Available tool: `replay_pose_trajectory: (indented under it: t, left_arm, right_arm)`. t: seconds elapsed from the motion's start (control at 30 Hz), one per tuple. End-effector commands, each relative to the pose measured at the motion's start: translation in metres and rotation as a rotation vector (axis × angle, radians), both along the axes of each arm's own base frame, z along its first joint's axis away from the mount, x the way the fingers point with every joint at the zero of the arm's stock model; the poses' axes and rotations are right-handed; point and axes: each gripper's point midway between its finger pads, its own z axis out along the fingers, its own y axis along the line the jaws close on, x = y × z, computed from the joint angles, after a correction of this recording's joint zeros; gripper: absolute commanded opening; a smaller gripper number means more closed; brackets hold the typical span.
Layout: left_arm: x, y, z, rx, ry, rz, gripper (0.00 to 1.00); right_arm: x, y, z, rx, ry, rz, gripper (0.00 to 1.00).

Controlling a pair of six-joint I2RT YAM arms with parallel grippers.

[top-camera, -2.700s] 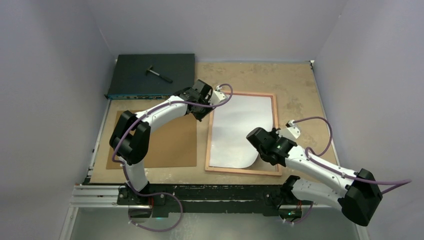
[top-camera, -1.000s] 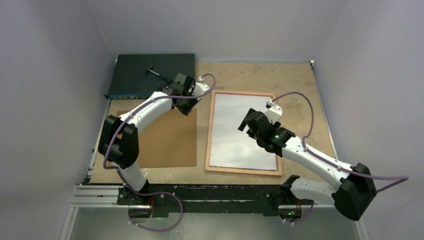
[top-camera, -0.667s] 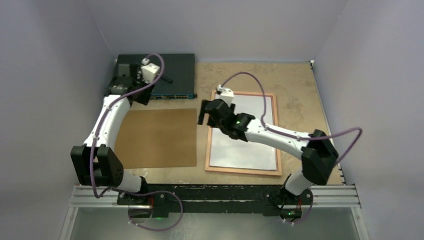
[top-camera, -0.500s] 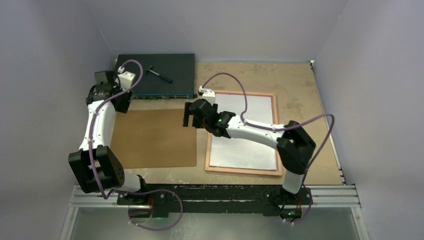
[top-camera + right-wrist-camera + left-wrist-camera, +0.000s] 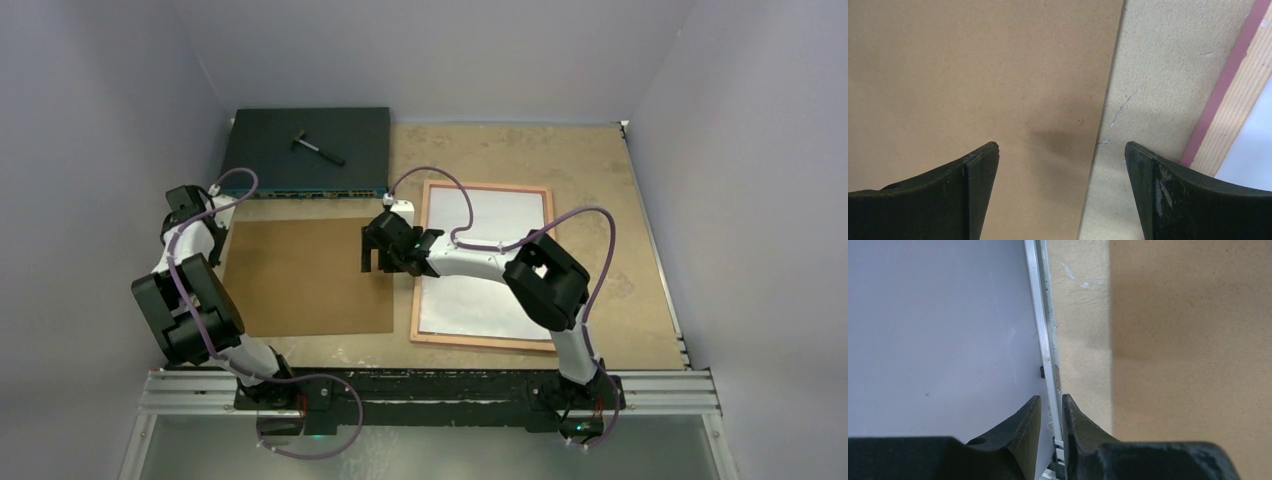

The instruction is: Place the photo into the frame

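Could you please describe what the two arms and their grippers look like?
Both arms have white tubular links, bulky black joint housings and a loose purple cable looping alongside. The left gripper and right gripper have matte black, tapered fingers.

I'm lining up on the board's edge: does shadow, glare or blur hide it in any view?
Right wrist view: backing board edge sharp, a soft shadow patch on it, no glare; the right gripper fingers slightly blurred. Left wrist view: board's edge clear, a faint shadow band across it. Top view: even light, no harsh glare on the photo.
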Motion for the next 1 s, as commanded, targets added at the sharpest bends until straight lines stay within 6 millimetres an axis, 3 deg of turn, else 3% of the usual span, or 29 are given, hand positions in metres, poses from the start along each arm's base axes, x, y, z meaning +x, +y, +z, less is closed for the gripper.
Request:
replay_pose_trajectory:
  t: [0.0,0.33,0.67,0.87,0.97]
  left_arm:
    - [0.010,0.013,-0.006,0.081,-0.064,-0.009,0.20]
    - [0.009,-0.006,-0.052,-0.049,-0.041,-0.021,0.17]
    - [-0.008,-0.029,-0.094,-0.170,0.036,-0.031,0.12]
    - [-0.016,-0.056,-0.109,-0.310,0.077,-0.060,0.00]
    - [-0.022,-0.065,-0.119,-0.345,0.111,-0.088,0.00]
  right_arm:
    - [0.007,0.011,0.020,0.066,-0.018,-0.014,0.98]
    - [0.007,0.005,-0.002,0.071,0.009,-0.066,0.99]
    - [0.004,0.001,-0.026,0.097,0.061,-0.098,0.99]
    - [-0.001,0.019,-0.026,0.190,0.099,-0.054,0.98]
    - [-0.005,0.031,-0.019,0.262,0.116,-0.031,0.98]
